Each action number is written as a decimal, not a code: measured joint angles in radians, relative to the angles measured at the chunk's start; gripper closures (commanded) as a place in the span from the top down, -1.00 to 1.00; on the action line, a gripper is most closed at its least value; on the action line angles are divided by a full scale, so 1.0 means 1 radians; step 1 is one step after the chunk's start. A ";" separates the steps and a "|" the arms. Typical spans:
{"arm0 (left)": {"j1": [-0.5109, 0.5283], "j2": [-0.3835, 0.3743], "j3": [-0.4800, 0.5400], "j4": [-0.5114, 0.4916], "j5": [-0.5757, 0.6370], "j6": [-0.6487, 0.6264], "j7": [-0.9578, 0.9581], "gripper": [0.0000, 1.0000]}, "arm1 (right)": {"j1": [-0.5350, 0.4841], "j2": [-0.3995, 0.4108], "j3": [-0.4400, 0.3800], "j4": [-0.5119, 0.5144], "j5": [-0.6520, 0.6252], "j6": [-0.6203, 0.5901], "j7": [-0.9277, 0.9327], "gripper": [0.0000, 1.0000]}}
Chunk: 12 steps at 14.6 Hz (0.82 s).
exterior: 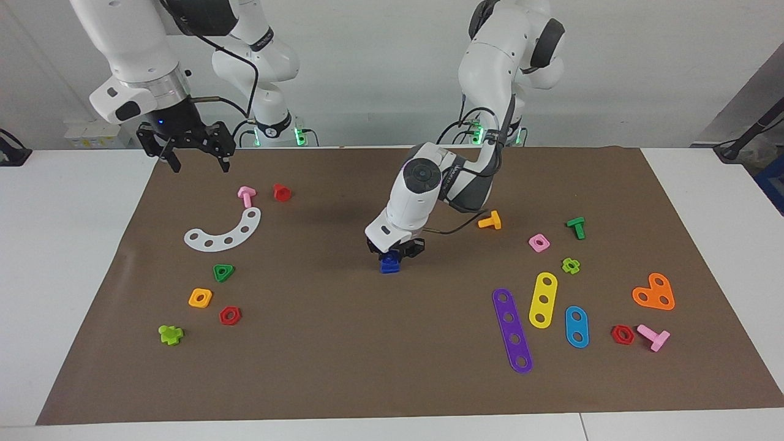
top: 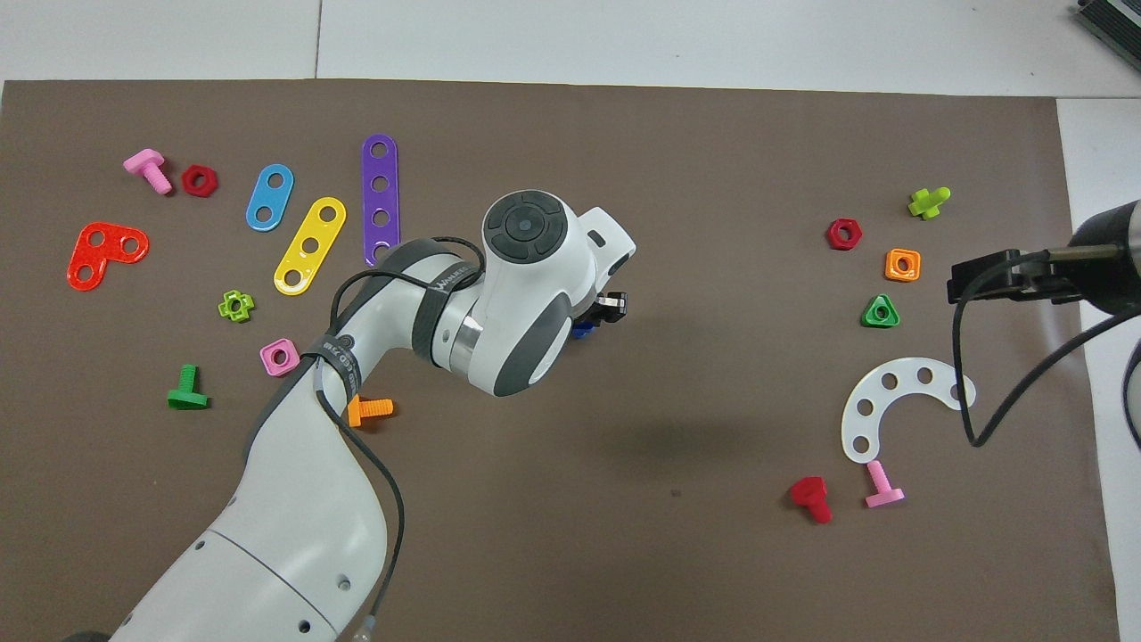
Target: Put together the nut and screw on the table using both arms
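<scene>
A small dark-blue plastic piece (exterior: 389, 263) lies on the brown mat (exterior: 343, 343) near its middle. I cannot tell whether it is the nut, the screw or both together. My left gripper (exterior: 395, 248) is low, closed on it, with a finger on either side. From overhead the left arm hides all but a blue sliver (top: 582, 331) under the left gripper (top: 599, 314). My right gripper (exterior: 187, 150) waits open and empty, raised over the mat's edge at the right arm's end, and also shows in the overhead view (top: 976, 278).
An orange screw (exterior: 490, 220), a pink square nut (exterior: 539, 242) and coloured strips (exterior: 542, 299) lie toward the left arm's end. A white curved strip (exterior: 225, 231), a green triangular nut (exterior: 223, 272), an orange square nut (exterior: 200, 297) and a red screw (exterior: 282, 192) lie toward the right arm's end.
</scene>
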<state>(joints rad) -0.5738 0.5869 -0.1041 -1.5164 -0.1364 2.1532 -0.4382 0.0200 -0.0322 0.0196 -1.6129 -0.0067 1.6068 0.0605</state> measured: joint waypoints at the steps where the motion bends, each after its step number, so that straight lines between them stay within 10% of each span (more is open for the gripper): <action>1: 0.000 0.000 0.000 -0.005 0.009 0.016 0.001 0.98 | 0.000 0.000 0.000 0.000 0.000 0.000 0.000 1.00; 12: 0.067 -0.013 0.028 0.107 0.058 -0.113 0.001 1.00 | 0.000 0.000 0.000 0.000 0.000 0.000 0.000 1.00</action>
<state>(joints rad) -0.5068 0.5736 -0.0756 -1.4094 -0.0788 2.0405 -0.4375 0.0200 -0.0322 0.0196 -1.6129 -0.0066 1.6068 0.0605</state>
